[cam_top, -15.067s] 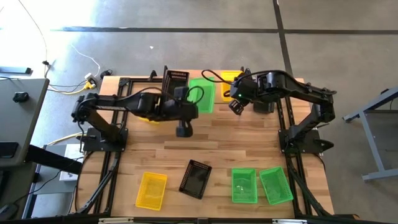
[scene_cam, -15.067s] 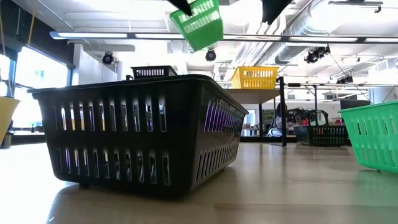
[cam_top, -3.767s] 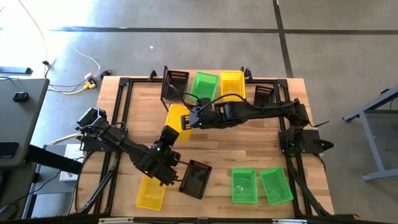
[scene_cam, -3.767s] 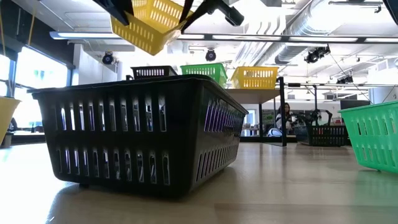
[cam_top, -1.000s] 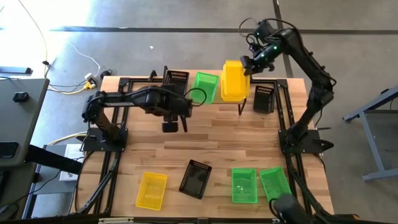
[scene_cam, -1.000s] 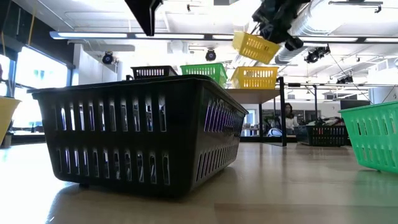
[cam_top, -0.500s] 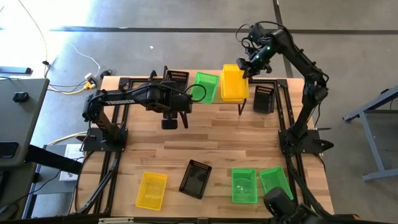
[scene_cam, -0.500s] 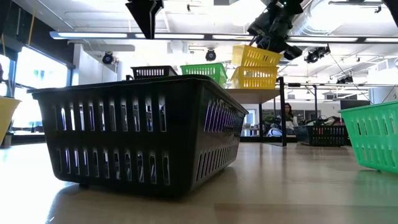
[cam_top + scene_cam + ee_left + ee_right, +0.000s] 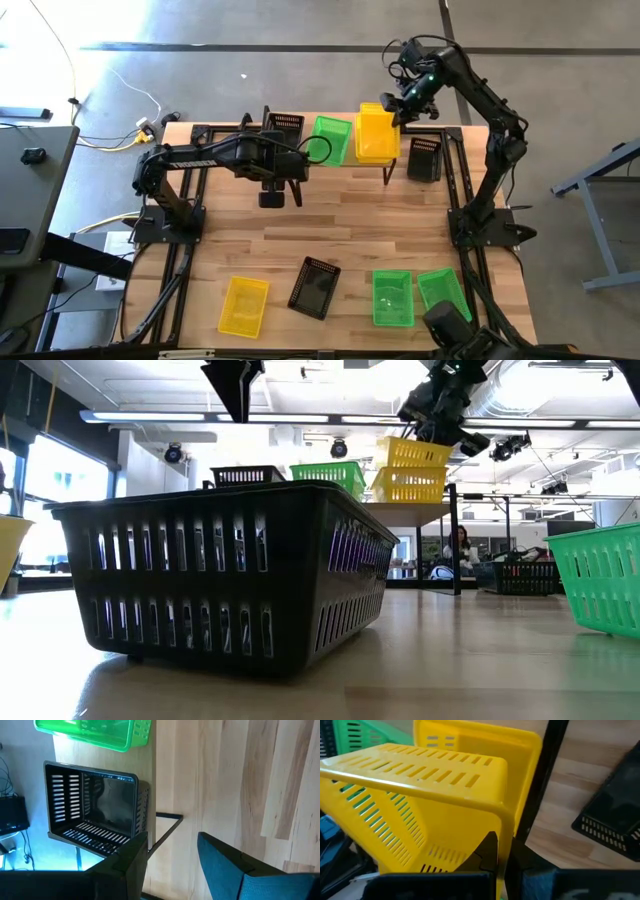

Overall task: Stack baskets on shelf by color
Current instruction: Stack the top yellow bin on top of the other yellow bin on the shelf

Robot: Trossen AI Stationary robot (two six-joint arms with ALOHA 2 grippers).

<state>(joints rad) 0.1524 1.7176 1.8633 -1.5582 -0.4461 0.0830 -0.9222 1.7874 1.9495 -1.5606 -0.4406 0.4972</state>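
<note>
Two yellow baskets meet at the shelf's right end

Two arms are up by the shelf [image 9: 385, 163]. The right gripper [image 9: 398, 106] has its jaws clamped on the rim of a yellow basket [image 9: 375, 133], tilted into the yellow one already on the shelf. Beside it sit a green basket [image 9: 327, 138] and a black basket [image 9: 283, 126]. The left gripper [image 9: 272, 199], jaws parted and empty, hovers over the tabletop [image 9: 380, 235].
</note>
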